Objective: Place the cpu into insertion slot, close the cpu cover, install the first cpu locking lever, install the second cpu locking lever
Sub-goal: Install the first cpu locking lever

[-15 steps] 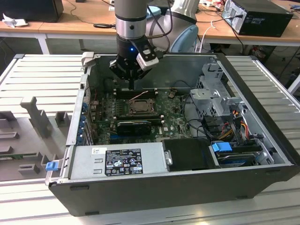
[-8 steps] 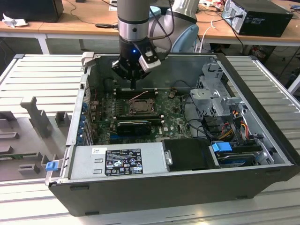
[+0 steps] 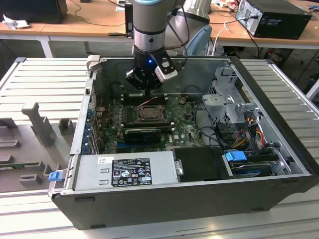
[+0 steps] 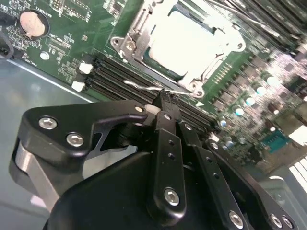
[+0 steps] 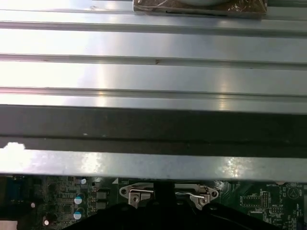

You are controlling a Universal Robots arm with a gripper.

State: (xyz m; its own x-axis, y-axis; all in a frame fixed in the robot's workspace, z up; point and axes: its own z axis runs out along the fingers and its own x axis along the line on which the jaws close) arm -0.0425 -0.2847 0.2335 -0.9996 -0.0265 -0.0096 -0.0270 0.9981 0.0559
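The cpu (image 4: 184, 36) lies in the insertion slot (image 3: 148, 113), its pale face showing through the window of the cpu cover (image 4: 135, 33), which lies flat over it. A thin silver locking lever (image 4: 139, 87) runs along the socket's side towards the memory slots. My gripper (image 4: 165, 101) is shut, and its black fingertips touch this lever near its middle. In the exterior view the gripper (image 3: 146, 85) hangs inside the open computer case, just behind the socket. In the first wrist view the cover's edge (image 5: 168, 194) shows just past the dark gripper (image 5: 163, 213).
Black memory slots (image 4: 110, 72) run beside the socket. A long black card (image 3: 142, 133) sits in front of it, the power supply (image 3: 124, 169) nearer still. A drive cage (image 3: 229, 99) and cables (image 3: 249, 129) fill the exterior view's right. The case wall (image 5: 153, 124) stands close behind the gripper.
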